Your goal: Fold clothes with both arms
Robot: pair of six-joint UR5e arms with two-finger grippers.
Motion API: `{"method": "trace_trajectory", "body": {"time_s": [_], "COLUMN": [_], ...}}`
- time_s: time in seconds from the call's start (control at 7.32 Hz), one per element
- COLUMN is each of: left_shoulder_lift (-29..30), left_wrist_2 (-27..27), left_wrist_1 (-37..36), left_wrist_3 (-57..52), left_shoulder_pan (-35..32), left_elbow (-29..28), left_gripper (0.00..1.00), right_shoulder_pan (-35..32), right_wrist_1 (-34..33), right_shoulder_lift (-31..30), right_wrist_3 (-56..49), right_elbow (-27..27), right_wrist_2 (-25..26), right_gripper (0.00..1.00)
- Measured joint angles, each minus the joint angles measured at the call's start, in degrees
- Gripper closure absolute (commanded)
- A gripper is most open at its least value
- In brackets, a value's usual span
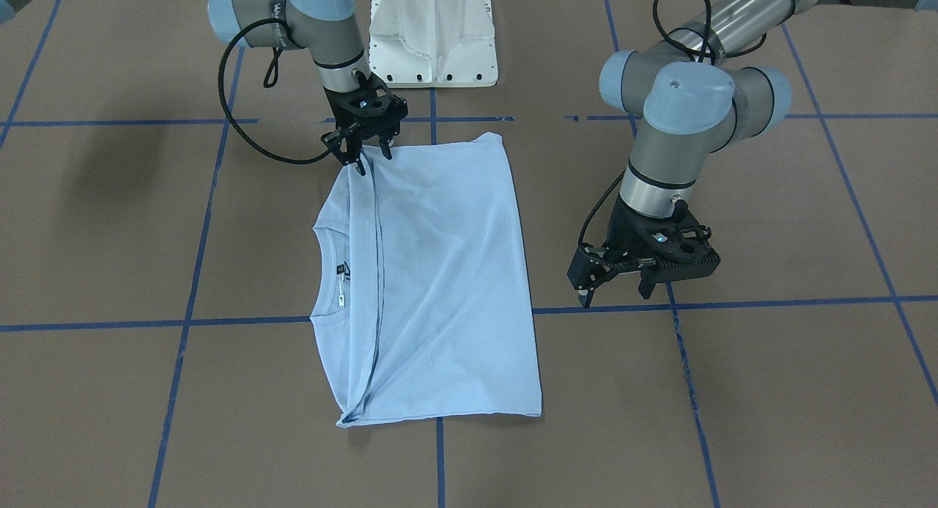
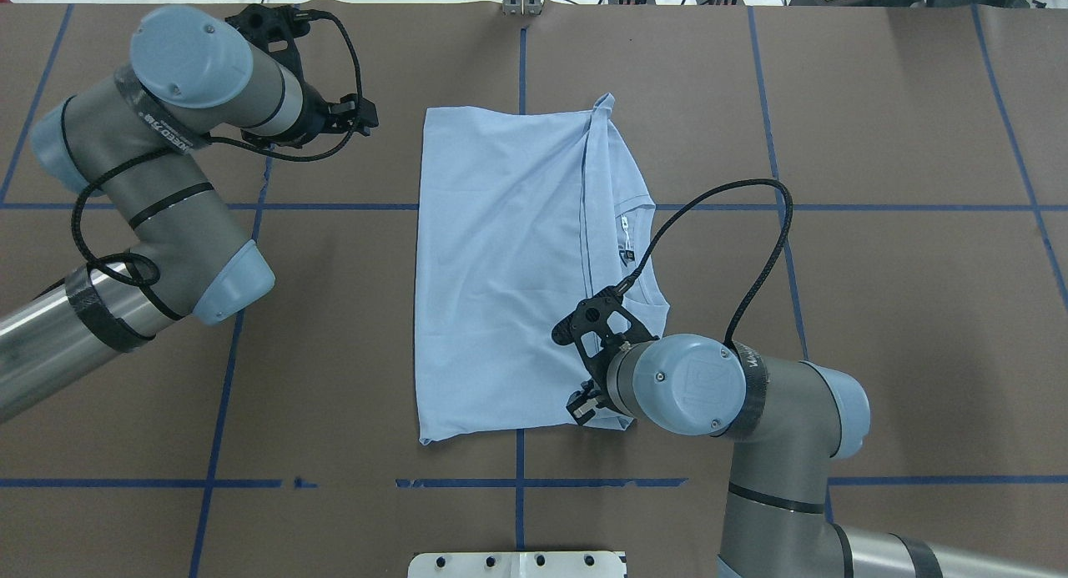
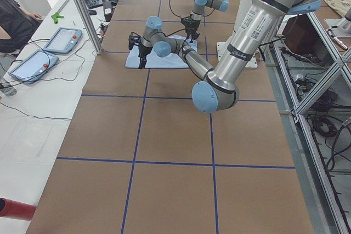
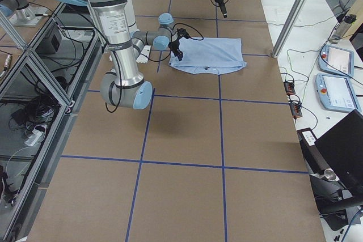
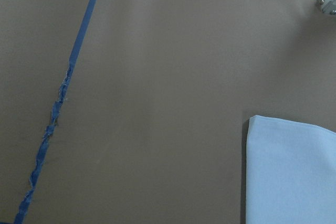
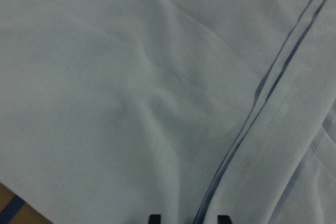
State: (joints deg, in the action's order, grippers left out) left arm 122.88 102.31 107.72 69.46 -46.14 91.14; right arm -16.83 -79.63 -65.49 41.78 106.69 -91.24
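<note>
Light blue short-sleeved T-shirt, half-folded, lies flat on the brown blue-taped surface. Jaws of the silver-grey right arm stand parted over its folded collar-end corner; jaws of the silver-grey left arm hang parted beside it, well clear

One T-shirt; two grippers: left gripper, right gripper.

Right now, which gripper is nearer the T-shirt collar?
Right. The right gripper is over the T-shirt's corner on the collar's end; the left gripper is over bare table, past the opposite edge.
</note>
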Motion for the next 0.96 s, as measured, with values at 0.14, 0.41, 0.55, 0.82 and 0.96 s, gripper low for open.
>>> {"method": "trace_trajectory", "body": {"time_s": [0.14, 0.41, 0.55, 0.82, 0.96], "left_shoulder_lift": [0.0, 0.0, 0.0, 0.0, 0.0], "left_wrist_2": [0.0, 0.0, 0.0, 0.0, 0.0], "left_wrist_1": [0.02, 0.12, 0.31, 0.74, 0.79], "left_wrist_3": [0.03, 0.04, 0.03, 0.05, 0.06], "left_shoulder_pan": [0.0, 0.0, 0.0, 0.0, 0.0], "left_elbow": [0.0, -0.06, -0.13, -0.27, -0.27], "left_gripper": [0.0, 0.0, 0.0, 0.0, 0.0], "right_shoulder_pan": [0.0, -0.06, -0.09, -0.24, -0.23], "right_wrist_1": [0.0, 0.0, 0.0, 0.0, 0.0], "right_shoulder_lift": [-0.02, -0.07, -0.08, -0.14, -0.37], "right_wrist_3": [-0.23, -0.59, -0.63, -0.65, -0.65], "right_elbow": [0.0, 0.01, 0.01, 0.06, 0.08], "right_wrist_2": [0.11, 0.17, 0.18, 0.28, 0.45], "right_gripper": [0.7, 0.65, 0.64, 0.63, 0.64]}}
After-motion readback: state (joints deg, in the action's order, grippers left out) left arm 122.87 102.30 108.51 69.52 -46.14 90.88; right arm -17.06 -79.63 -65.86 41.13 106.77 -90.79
